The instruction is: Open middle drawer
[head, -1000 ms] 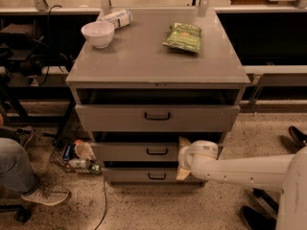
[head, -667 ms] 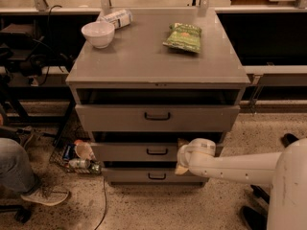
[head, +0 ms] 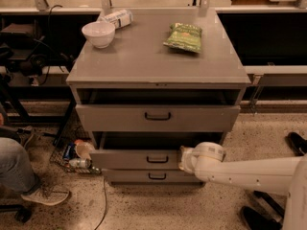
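Where the smooth white arm [head: 249, 171] reaches in from the near right, the gripper [head: 184, 159] sits at the right end of the middle drawer [head: 124, 159]; its grip cannot be told. That flat grey metal drawer, with a black bar handle [head: 157, 159], stands partly pulled out below the taller top drawer [head: 115, 118]. Farther back on the matte cabinet top [head: 144, 61] are a round white bowl [head: 98, 33] at left and a crinkled green bag [head: 183, 36] at right, its print unreadable.

Claw [head: 185, 158] at middle drawer [head: 127, 160] front, right end.
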`<move>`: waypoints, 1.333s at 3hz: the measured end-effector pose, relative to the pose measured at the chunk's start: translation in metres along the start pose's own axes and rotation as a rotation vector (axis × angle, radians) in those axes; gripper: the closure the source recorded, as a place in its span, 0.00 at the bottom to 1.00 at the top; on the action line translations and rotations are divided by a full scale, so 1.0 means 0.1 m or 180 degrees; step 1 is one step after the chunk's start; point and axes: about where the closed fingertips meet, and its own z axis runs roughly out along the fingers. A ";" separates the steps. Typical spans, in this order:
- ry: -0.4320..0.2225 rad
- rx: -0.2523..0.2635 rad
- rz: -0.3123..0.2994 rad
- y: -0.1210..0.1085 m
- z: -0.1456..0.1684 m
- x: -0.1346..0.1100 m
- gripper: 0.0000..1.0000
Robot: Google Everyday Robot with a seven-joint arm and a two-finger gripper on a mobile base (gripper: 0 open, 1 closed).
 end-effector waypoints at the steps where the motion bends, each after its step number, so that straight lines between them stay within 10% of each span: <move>1: 0.0005 -0.0030 -0.0014 0.07 -0.12 0.05 0.88; 4: -0.0110 -0.0380 -0.0034 0.60 -0.74 0.14 1.00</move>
